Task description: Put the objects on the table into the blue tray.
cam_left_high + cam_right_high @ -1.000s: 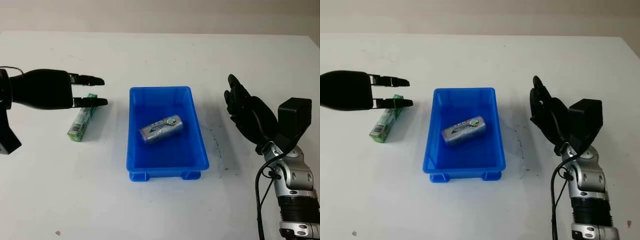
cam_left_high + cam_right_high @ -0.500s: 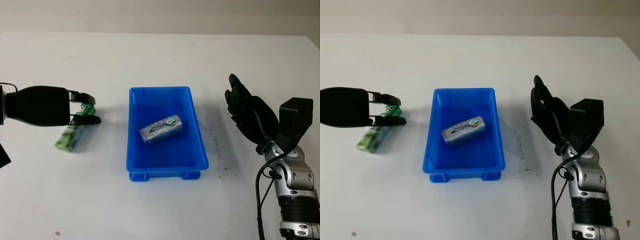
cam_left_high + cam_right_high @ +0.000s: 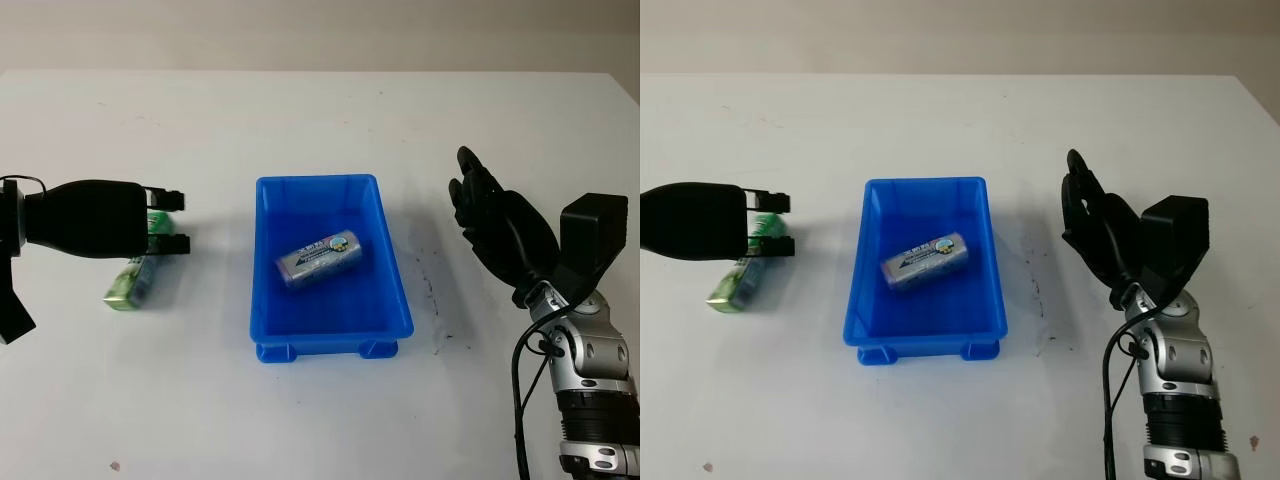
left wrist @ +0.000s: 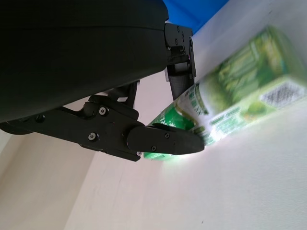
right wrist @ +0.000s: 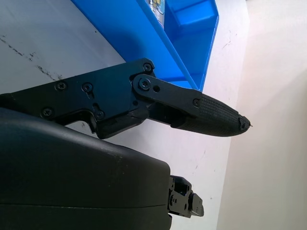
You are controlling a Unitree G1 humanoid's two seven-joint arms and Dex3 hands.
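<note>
The left hand (image 3: 95, 217) covers the green packet's (image 3: 128, 284) upper end, fingers (image 4: 163, 139) curled onto it. A silver tube (image 3: 321, 257) lies in the blue tray (image 3: 300, 344); the right hand (image 3: 500, 232) hangs open beside it.

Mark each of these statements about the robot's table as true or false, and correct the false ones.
1. The blue tray holds a silver packet. True.
2. The green box lies inside the tray. False: it is on the table, on the tray's left.
3. The left robot hand has its fingers around the green box. True: the left wrist view shows them closing on it.
4. The right robot hand grips the silver packet. False: it is open, on the tray's right, holding nothing.
5. The tray stands between the two robot hands. True.
</note>
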